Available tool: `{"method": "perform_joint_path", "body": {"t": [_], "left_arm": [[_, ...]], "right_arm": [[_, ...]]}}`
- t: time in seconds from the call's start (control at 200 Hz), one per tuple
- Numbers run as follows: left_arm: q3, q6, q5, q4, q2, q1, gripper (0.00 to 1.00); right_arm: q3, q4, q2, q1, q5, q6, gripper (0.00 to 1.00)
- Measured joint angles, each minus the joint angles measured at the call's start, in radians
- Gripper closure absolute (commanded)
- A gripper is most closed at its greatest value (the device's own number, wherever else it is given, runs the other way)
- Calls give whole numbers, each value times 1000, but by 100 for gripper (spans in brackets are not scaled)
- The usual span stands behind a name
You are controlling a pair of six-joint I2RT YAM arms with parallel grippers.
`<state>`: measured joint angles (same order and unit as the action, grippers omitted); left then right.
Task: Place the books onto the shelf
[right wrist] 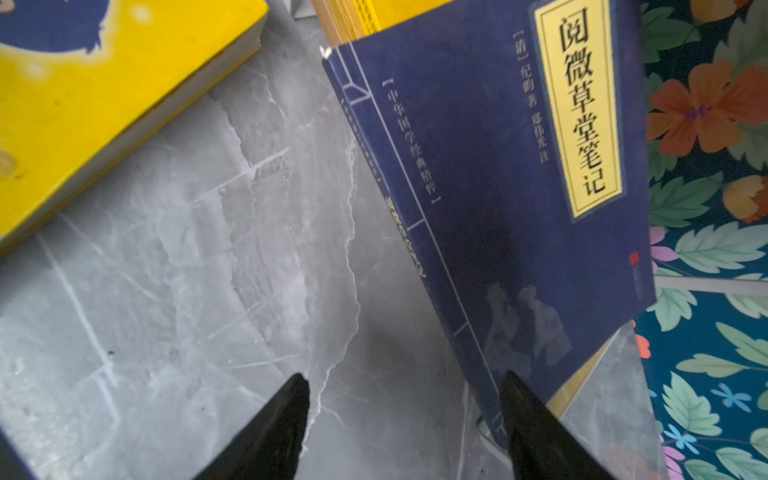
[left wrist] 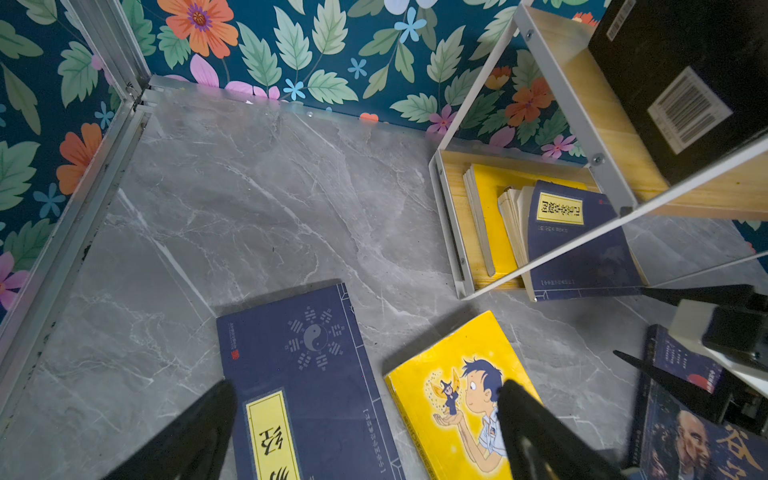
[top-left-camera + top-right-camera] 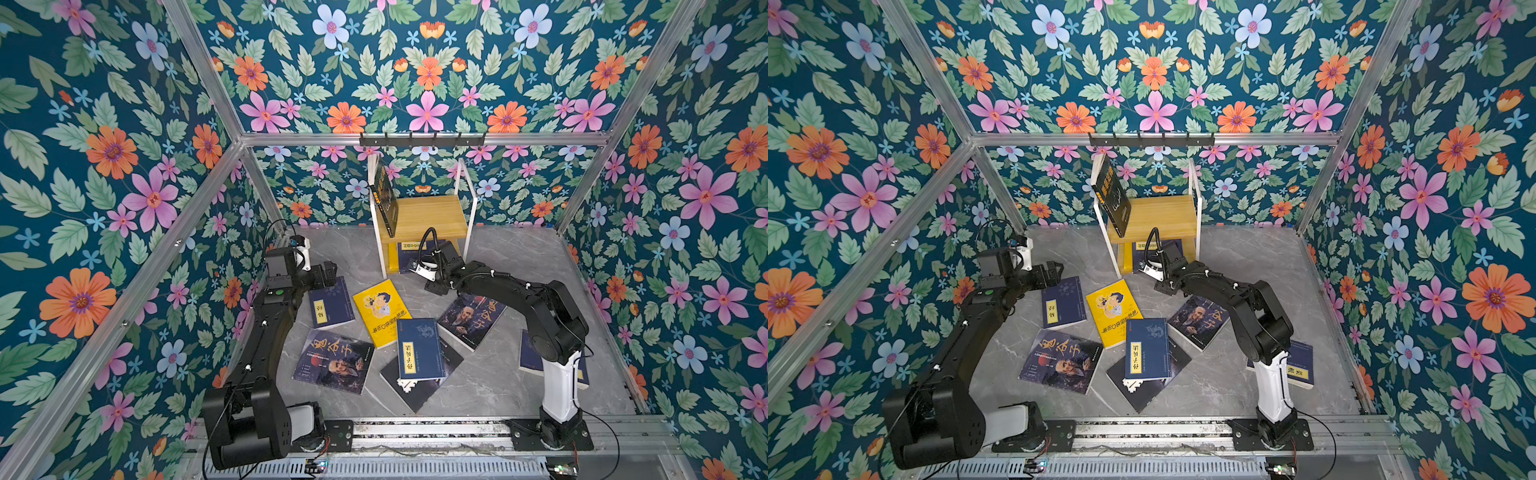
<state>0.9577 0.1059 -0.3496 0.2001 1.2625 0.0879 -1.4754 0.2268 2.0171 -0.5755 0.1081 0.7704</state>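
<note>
Black right claw (image 1: 404, 376): fingers apart, bare grey marble floor (image 1: 187, 270) between them, nothing gripped
left claw (image 2: 368, 385): fingers spread wide, empty, hanging over the floor books
shelf (image 3: 432, 216): straight ahead of the right claw at the back wall, farther off and to one side of the left claw
navy paperback with yellow title label (image 1: 519, 166): flat on the shelf's lower board atop a yellow book (image 2: 490, 216), one corner jutting past the front edge just beside a right claw fingertip; contact cannot be told
black book (image 3: 384, 199): on the top board, on edge, leaning on the white frame, above the right claw
navy bagua book (image 2: 307, 374): flat on the floor beneath the left claw, between its fingers
yellow cartoon book (image 3: 380, 311): flat on the floor between the two claws
portrait books: one (image 3: 334, 361) back behind the left claw, one (image 3: 471, 316) under the right arm behind its claw
navy book on a black cover (image 3: 419, 349): well behind both claws
</note>
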Motion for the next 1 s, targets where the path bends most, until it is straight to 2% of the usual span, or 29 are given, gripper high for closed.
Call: {"method": "perform_joint_path", "body": {"t": [0.345,0.52,0.665,0.995], "left_arm": [[-5,0,0,-1,-3,4,0],[-6,0,0,-2,-3,4,0],[-11,0,0,-4,-3,4,0],[-17,0,-1,-5,-4,4,0]], "right_arm": [[-91,15,86,16,3,0,35],[-153,20,132,16,16,-5,50],[-186,34,150,16,13,-7,54],[-245,58,190,0,-4,-10,70]]}}
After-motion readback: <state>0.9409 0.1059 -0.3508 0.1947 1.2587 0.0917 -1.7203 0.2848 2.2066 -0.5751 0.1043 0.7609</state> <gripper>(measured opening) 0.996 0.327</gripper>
